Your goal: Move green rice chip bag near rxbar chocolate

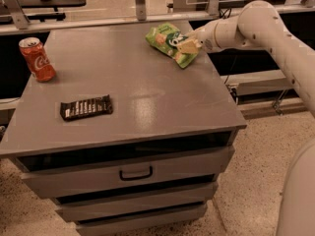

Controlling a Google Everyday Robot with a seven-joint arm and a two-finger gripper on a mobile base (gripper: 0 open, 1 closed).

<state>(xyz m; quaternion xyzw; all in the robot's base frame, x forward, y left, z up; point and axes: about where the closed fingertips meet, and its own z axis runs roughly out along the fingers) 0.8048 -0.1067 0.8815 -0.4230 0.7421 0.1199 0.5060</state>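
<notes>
Hand (189, 46) on one green rice chip bag (165, 38), grip impossible to tell, one rxbar chocolate (86, 107), one red can (37, 59)

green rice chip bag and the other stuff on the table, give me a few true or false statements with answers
1. The green rice chip bag lies at the far right of the table. True.
2. The gripper is over the rxbar chocolate. False: it is at the bag's right end.
3. The red soda can stands upright near the left edge. True.
4. The bar touches the can. False: they lie apart, the bar nearer the front.
</notes>
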